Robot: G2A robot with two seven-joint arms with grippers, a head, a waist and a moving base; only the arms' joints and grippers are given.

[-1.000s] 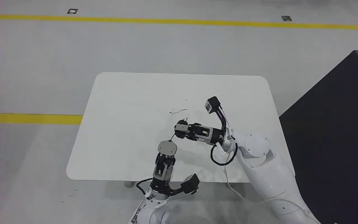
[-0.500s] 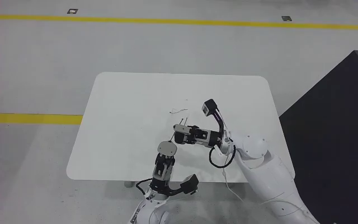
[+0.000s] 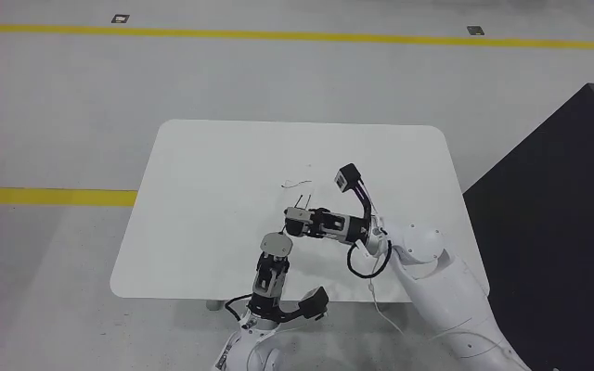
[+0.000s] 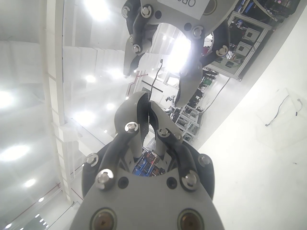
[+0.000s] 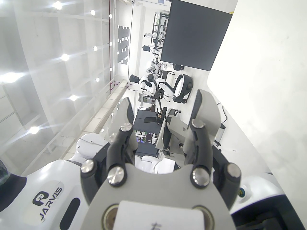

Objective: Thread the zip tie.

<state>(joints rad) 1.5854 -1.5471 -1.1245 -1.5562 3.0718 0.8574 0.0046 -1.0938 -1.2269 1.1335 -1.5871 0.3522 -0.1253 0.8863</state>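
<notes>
Status: threading not begun, by my reading. No loop is formed, and the tie's ends are not together.

Table [image 3: 204,185]: white. My left gripper is raised above its near edge, and I place everything else from that gripper.

Right gripper [image 4: 153,87]: faces my left gripper tip to tip, just beyond it. Its fingers are spread wide and hold nothing. In the right wrist view the same spread fingers [image 5: 203,111] frame my left gripper between them.

Left gripper [image 4: 149,101]: fingers pressed together on the strap of the zip tie.

Zip tie [image 4: 156,77]: thin and black. It rises out of my left gripper's fingertips with a slight bend and ends in a small blocky tip, which I take for the head. That free end stands in the gap between the right gripper's fingers. I cannot tell whether it touches either one. The strap's other end is hidden inside or behind my left gripper.

Loose strand [image 4: 279,111]: a thin curved grey piece lying flat on the table, well apart from my left gripper and untouched. It may be a second tie; it is too small to tell.

Done: one tie lifted and presented. Left: close the right gripper on the free end, bend the strap round, feed the tail through the head, pull snug. Risk: the strap is thin and springy, so it could flick aside.
</notes>
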